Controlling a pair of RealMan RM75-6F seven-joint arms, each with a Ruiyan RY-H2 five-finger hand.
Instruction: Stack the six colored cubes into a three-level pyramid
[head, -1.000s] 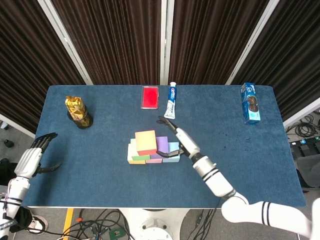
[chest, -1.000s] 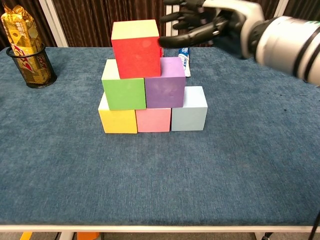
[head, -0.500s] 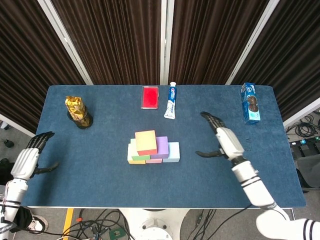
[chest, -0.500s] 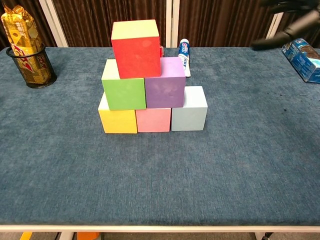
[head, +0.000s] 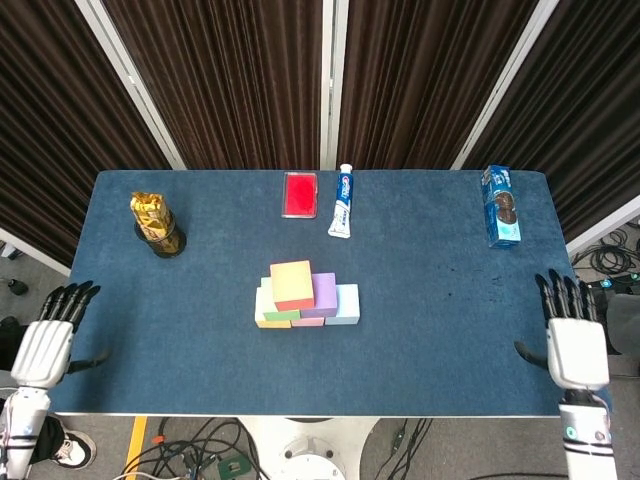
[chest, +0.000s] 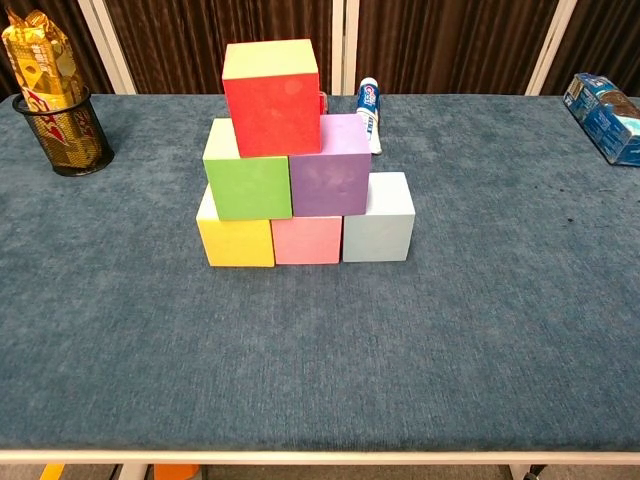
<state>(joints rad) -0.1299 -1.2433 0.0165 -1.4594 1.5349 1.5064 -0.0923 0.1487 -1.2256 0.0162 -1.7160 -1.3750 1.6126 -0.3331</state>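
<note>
Six cubes stacked mid-desk (chest: 480, 340) as a finished pyramid: yellow cube (chest: 236, 240), pink cube (chest: 306, 240) and pale blue cube (chest: 379, 222) touching in a row for a base, green cube (chest: 247, 182) and purple cube (chest: 330, 176) bridging the seams, red cube (chest: 271, 96) crowning. Left robot hand (head: 46, 343) and right robot hand (head: 575, 345) parked at opposite desk edges, well apart from the stack, fingers spread, holding nothing.

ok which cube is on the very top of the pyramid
The red cube. It sits alone on the third level, resting on the green cube and purple cube.
</note>
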